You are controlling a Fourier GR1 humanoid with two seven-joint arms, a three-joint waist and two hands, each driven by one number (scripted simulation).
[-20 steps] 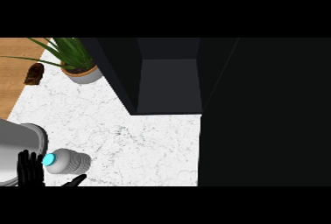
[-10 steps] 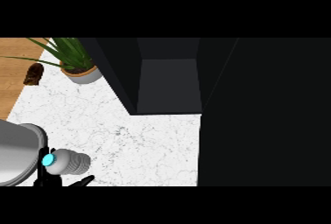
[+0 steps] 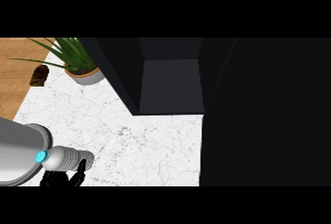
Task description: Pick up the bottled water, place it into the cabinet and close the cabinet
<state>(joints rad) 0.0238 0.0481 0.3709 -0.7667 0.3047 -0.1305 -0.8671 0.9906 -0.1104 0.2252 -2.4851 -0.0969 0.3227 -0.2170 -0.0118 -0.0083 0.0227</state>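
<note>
Grey cylinder at left, bottle with cyan cap; black fingers, apparently.

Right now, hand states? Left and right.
Left hand: low at the view's left edge, fingers at the bottled water; cannot tell open or shut.
Right hand: not in view.

left hand: cut by lower edge | bottled water: by the left hand | right hand: unseen

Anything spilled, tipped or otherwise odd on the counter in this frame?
Nothing spilled or damaged. The potted plant stands upright at the back left, and the cabinet is open. The left hand shows only as dark fingers at the lower edge; the bottled water is beside them.
</note>
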